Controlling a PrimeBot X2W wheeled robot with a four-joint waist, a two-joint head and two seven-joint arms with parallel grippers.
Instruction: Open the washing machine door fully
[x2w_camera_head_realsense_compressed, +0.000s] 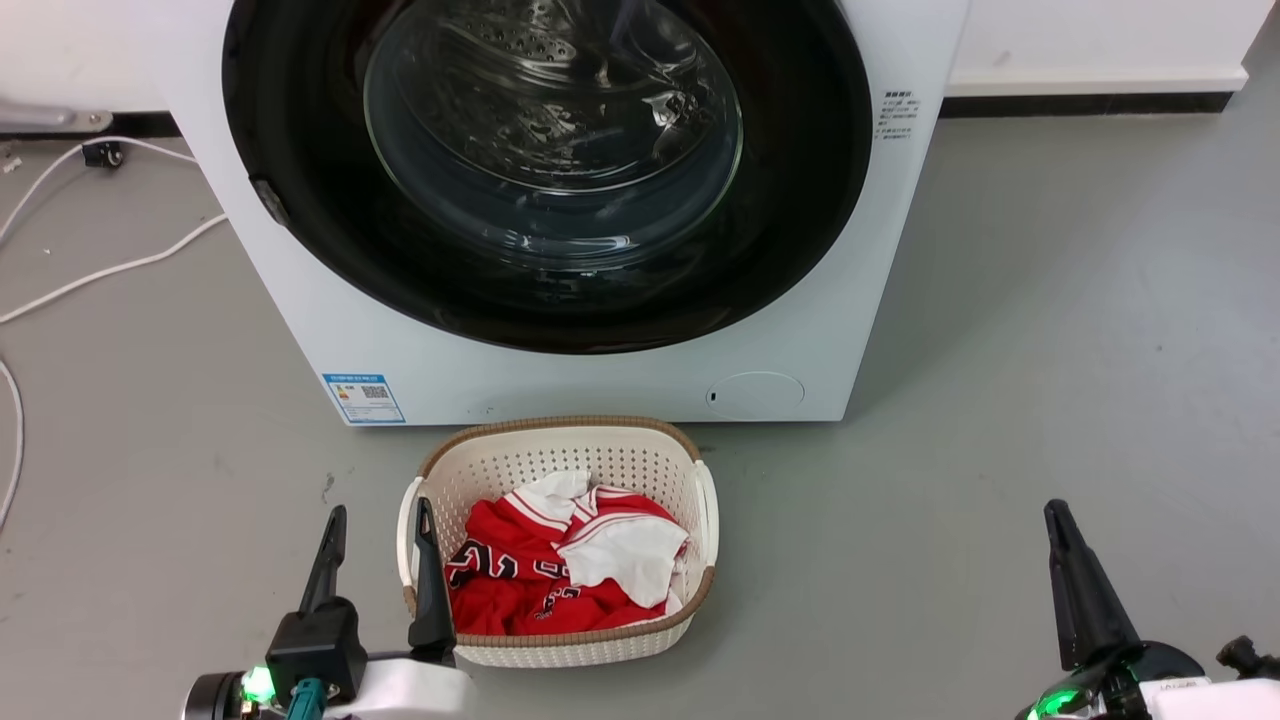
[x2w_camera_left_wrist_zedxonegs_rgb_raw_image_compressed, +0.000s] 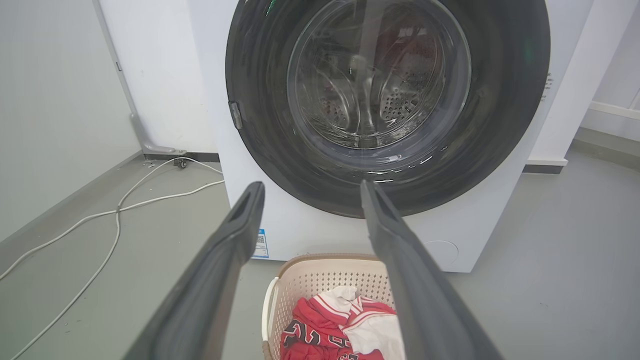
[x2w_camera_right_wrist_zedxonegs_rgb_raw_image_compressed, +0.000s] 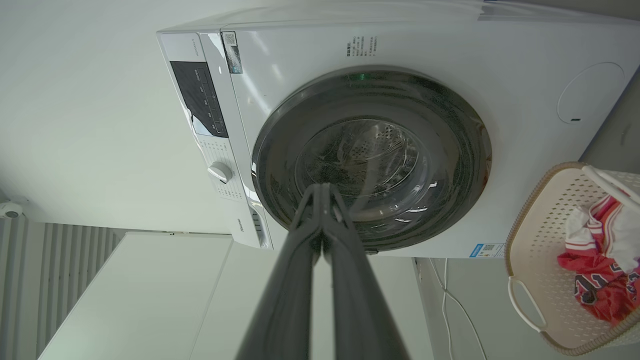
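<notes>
The white washing machine (x2w_camera_head_realsense_compressed: 560, 380) stands ahead of me, seen also from the left wrist (x2w_camera_left_wrist_zedxonegs_rgb_raw_image_compressed: 320, 235) and, rolled sideways, from the right wrist (x2w_camera_right_wrist_zedxonegs_rgb_raw_image_compressed: 525, 55). Its round glossy black washing machine door (x2w_camera_head_realsense_compressed: 800, 200) (x2w_camera_left_wrist_zedxonegs_rgb_raw_image_compressed: 505, 100) (x2w_camera_right_wrist_zedxonegs_rgb_raw_image_compressed: 465, 165) lies flush against the front, closed, the steel drum visible through its glass bowl. A small latch tab (x2w_camera_head_realsense_compressed: 270, 200) sits on the door's left rim. My left gripper (x2w_camera_head_realsense_compressed: 380, 525) (x2w_camera_left_wrist_zedxonegs_rgb_raw_image_compressed: 311, 189) is open, low at the left, beside the basket. My right gripper (x2w_camera_head_realsense_compressed: 1056, 512) (x2w_camera_right_wrist_zedxonegs_rgb_raw_image_compressed: 322, 189) is shut on nothing, low at the right, well short of the door.
A cream laundry basket (x2w_camera_head_realsense_compressed: 440, 470) holding red and white clothes stands on the grey floor directly before the machine. White cables (x2w_camera_head_realsense_compressed: 90, 275) trail across the floor to the left. Open floor lies to the right of the machine. A wall runs behind.
</notes>
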